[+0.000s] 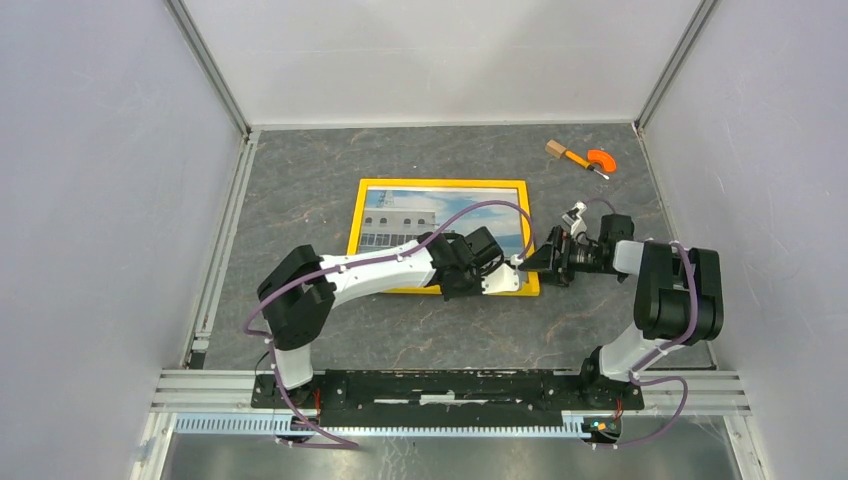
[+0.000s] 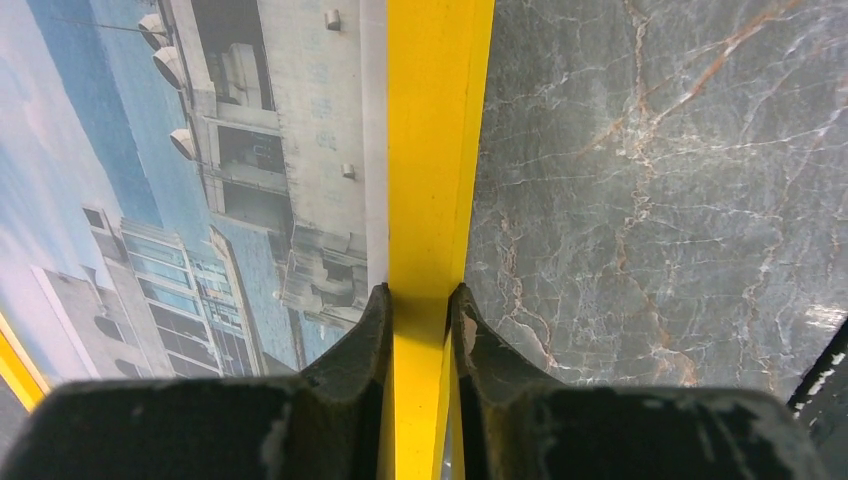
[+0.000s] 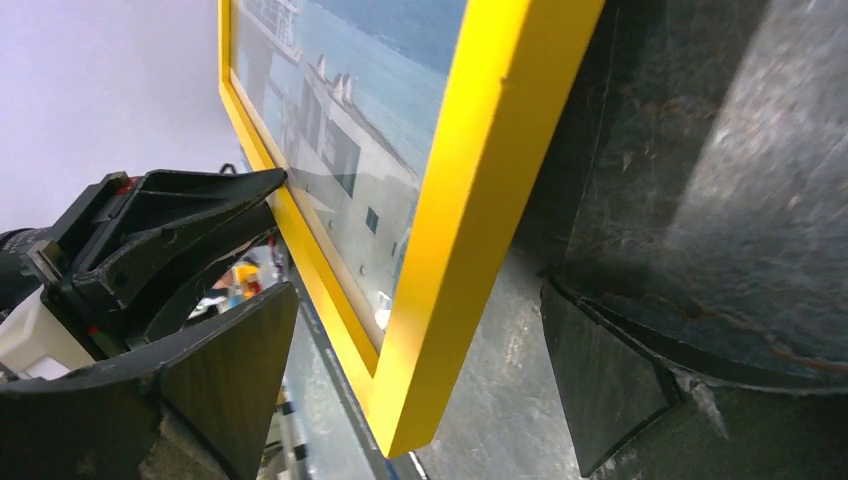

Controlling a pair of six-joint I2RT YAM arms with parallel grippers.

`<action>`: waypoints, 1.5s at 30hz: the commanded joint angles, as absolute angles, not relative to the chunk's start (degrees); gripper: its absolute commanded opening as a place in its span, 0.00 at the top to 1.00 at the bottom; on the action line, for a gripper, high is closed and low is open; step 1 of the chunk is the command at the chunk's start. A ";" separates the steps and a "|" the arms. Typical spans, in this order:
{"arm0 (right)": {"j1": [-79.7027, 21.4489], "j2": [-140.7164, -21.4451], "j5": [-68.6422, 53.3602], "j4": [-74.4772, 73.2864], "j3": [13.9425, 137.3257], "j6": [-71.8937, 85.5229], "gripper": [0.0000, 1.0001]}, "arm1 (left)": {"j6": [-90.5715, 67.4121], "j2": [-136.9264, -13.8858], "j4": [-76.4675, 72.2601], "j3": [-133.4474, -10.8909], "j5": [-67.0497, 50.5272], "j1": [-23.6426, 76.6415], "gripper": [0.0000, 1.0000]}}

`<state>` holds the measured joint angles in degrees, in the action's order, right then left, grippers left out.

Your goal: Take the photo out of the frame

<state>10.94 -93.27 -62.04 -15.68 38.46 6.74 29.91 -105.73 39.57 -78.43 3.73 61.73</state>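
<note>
- Frame [image 2: 432, 150]: its yellow border is pinched in the left tool [image 2: 420, 300], whose fingers are closed tight on either side of the strip.
- Right tool [image 3: 415, 340] gapes fully and holds nothing; a corner of the frame sits between its fingers, contact unclear.
- Photo [image 2: 200, 180], just left of the left tool's grip, sits in the frame face up: white building, blue sky.
- Grey marbled surface [image 2: 650, 200] lies just right of that grip.

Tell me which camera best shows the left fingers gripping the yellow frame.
The left wrist view: close up, both left fingers clamp the frame border between them. From the top, the left arm hides that contact. The right wrist view shows them only side-on at the frame's edge.
</note>
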 commanded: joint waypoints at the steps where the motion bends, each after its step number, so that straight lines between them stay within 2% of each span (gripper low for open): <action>1: 10.42 -93.94 -68.54 -4.00 34.74 18.56 0.02 | 28.87 -98.58 33.47 -79.09 4.32 61.92 0.98; 5: 7.84 -94.04 -71.14 3.58 32.49 24.56 0.04 | 29.22 -97.82 32.45 -78.91 3.43 61.95 0.98; 15: 5.72 -97.40 -73.16 10.20 31.51 31.72 0.15 | 32.87 -96.89 29.79 -78.02 2.18 63.45 0.98; 21: 5.21 -98.64 -74.36 23.50 27.11 43.83 0.32 | 34.06 -96.87 27.02 -76.52 3.81 64.13 0.98; 25: 4.93 -99.87 -75.54 23.96 27.00 45.61 0.42 | 34.75 -96.95 25.18 -75.30 4.63 64.24 0.98; 31: 4.25 -100.56 -76.46 24.26 26.72 46.39 0.51 | 36.41 -96.39 21.71 -72.51 5.71 64.26 0.98; 34: 3.57 -100.46 -76.82 24.30 26.81 46.50 0.60 | 37.75 -95.50 19.49 -70.60 5.52 64.24 0.98; 36: 3.21 -100.22 -76.91 24.51 27.17 46.41 0.71 | 38.15 -95.58 18.72 -70.20 5.89 64.24 0.96; 37: 3.21 -99.92 -76.90 24.44 27.52 46.17 0.79 | 37.91 -95.90 18.90 -70.75 6.87 64.24 0.89; 40: 3.16 -98.89 -77.08 19.92 30.20 41.57 0.97 | 35.01 -96.95 22.14 -74.08 10.97 64.10 0.51; 43: 3.25 -97.51 -76.65 8.53 35.18 32.92 1.00 | 33.34 -93.90 25.62 -74.93 11.60 63.75 0.21; 45: 3.34 -96.68 -76.33 3.78 37.60 29.62 1.00 | 33.51 -91.12 28.12 -74.94 11.27 63.67 0.10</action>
